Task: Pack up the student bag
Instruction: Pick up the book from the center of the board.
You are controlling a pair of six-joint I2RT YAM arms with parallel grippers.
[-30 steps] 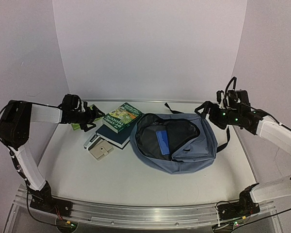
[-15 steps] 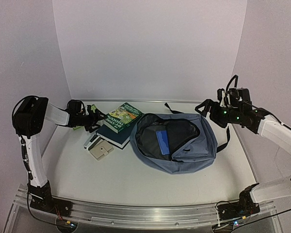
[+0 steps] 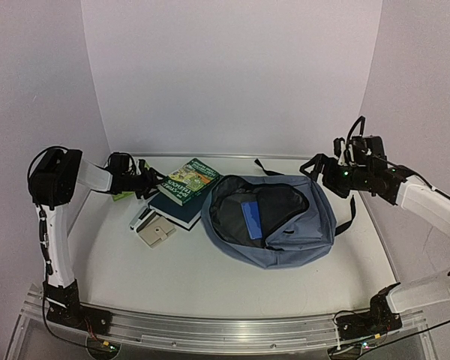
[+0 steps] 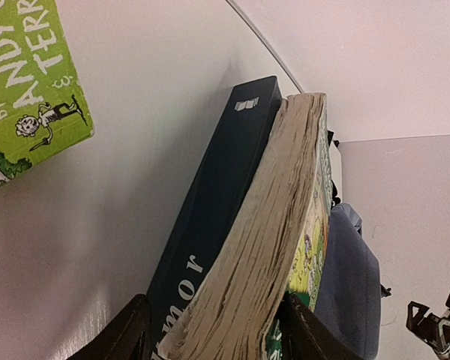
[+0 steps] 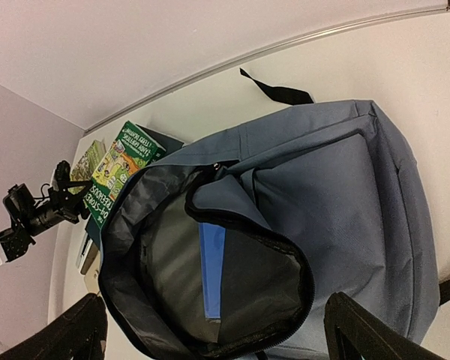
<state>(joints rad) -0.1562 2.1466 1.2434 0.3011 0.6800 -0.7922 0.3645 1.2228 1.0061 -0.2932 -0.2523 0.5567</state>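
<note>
Since the left end effector has half-closed around the paperback between its fingers, grip unconfirmed, backpack loading looks near; right end effector gapes empty.

One student bag, three books outside, one blue slab inside, one beige pouch.

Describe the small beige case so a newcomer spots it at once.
Find the grey-blue bag mid-table; books are stacked to its left. The case lies flat at the stack's near edge: the only tan item, smaller than the books.
</note>
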